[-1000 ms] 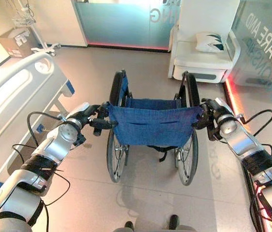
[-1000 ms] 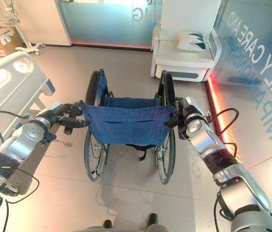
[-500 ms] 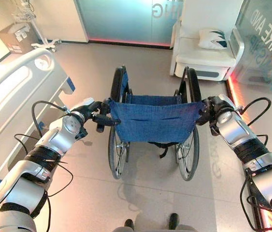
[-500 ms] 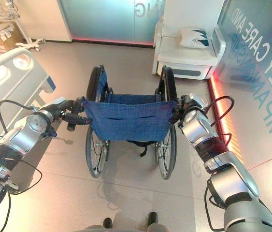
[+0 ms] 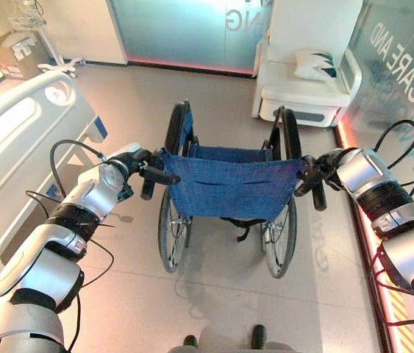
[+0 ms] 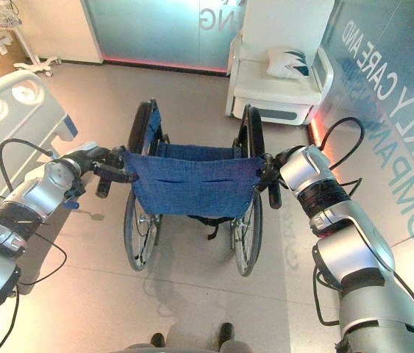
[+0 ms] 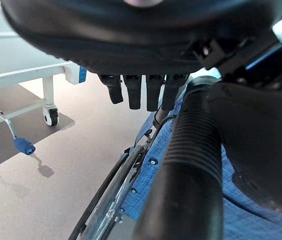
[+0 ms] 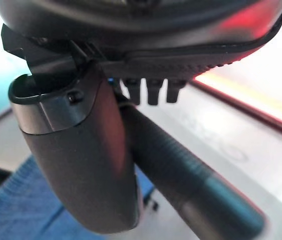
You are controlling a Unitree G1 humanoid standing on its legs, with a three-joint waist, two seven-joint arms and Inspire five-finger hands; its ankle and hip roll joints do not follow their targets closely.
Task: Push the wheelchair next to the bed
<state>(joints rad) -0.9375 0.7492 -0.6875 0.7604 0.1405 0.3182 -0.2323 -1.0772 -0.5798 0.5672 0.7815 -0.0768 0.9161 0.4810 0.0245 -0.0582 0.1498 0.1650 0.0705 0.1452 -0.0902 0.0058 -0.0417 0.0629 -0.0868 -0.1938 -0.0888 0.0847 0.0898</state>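
Observation:
The wheelchair [image 5: 229, 184] has a blue cloth back and black wheels and stands in the middle of the floor, facing away from me. My left hand [image 5: 134, 163] is open around its left push handle [image 7: 191, 165], a ribbed black grip lying between thumb and fingers. My right hand [image 5: 317, 170] is open around the right push handle [image 8: 181, 170] in the same way. The white bed [image 5: 15, 140] with blue corner trim runs along the left, about a wheel's width of floor away from the wheelchair.
A white armchair [image 5: 302, 95] with a cushion stands ahead on the right. A glass wall with a red light strip [image 5: 354, 176] runs along the right. A cardboard box [image 5: 12, 51] and a wheeled stand [image 5: 52, 51] sit at the far left. Open floor lies between wheelchair and bed.
Both hands have stayed open at the handles. My right elbow has swung out to the right. The whole view has shifted a little, and the wheelchair stays centred before me.

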